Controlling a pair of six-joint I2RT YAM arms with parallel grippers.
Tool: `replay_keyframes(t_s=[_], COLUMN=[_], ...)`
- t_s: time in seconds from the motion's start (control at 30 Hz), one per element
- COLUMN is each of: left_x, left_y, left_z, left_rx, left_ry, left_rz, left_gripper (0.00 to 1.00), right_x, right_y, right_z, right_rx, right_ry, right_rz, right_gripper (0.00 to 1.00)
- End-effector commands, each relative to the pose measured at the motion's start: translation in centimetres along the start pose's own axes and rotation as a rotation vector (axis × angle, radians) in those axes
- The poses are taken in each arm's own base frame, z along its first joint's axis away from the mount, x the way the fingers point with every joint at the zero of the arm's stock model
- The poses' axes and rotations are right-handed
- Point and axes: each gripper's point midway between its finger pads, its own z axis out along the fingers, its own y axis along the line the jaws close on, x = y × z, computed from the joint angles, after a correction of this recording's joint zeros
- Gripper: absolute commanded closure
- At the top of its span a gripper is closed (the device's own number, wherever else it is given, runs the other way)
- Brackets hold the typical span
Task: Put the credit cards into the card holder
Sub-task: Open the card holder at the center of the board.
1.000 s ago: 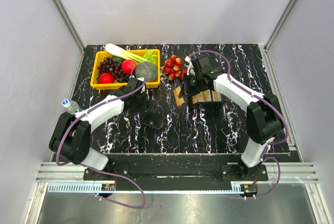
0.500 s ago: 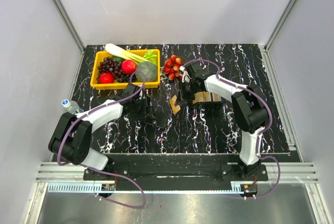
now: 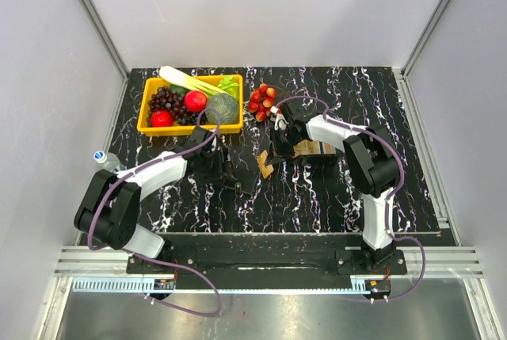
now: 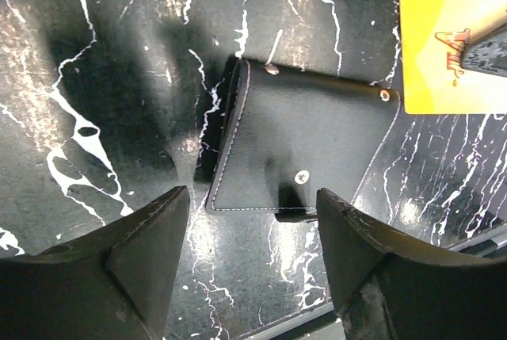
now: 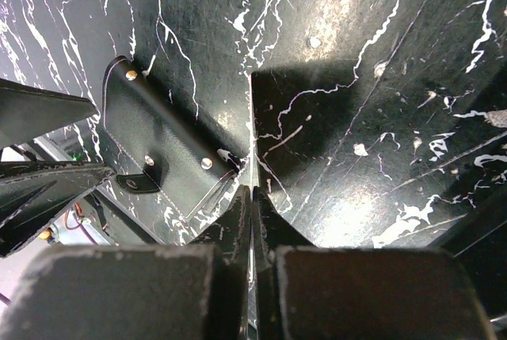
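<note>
Left tool (image 4: 252, 197) wide over the flat black card case (image 4: 305, 146). Right tool (image 5: 252, 196) pinched, maybe holding a thin orange-gold card (image 4: 436, 15).

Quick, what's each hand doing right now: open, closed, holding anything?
Left hand: open over the card holder, holding nothing.
Right hand: closed on a credit card.

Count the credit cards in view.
3. One card is pinched in the right claw beside the wallet; two more cards lie under the right arm. Others may be hidden there.
</note>
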Motion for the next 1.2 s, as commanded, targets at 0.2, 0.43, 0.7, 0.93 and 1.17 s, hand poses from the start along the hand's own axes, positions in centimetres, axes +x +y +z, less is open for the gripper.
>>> replay_keyframes(t_s=[0.2, 0.43, 0.7, 0.93, 1.17], left_x=[0.3, -0.5, -3.1, -5.9, -7.5], left_y=[-0.7, -3.1, -5.7, -7.9, -8.7], left_z=[1.3, 1.2, -0.8, -1.6, -0.2], left_rx=[0.077, 0.193, 0.256, 0.293, 0.297], left_ry=[0.018, 0.01, -0.034, -0.069, -0.059], left_rz=[-0.038, -0.044, -0.004, 0.021, 0.013], left_gripper=[0.31, 0.53, 0.78, 0.62, 0.57], right_x=[-0.8, -0.1, 0.9, 1.7, 2.7], right_y=[1.8, 2.1, 2.4, 3.1, 3.7], right_z=[-0.2, 0.1, 0.4, 0.2, 0.4], right_rx=[-0.046, -0.053, -0.051, -0.058, -0.068], right_ry=[-0.016, 0.006, 0.043, 0.062, 0.081], right_rz=[-0.057, -0.066, -0.096, -0.106, -0.106], right_gripper=[0.98, 0.98, 1.0, 1.0, 1.0])
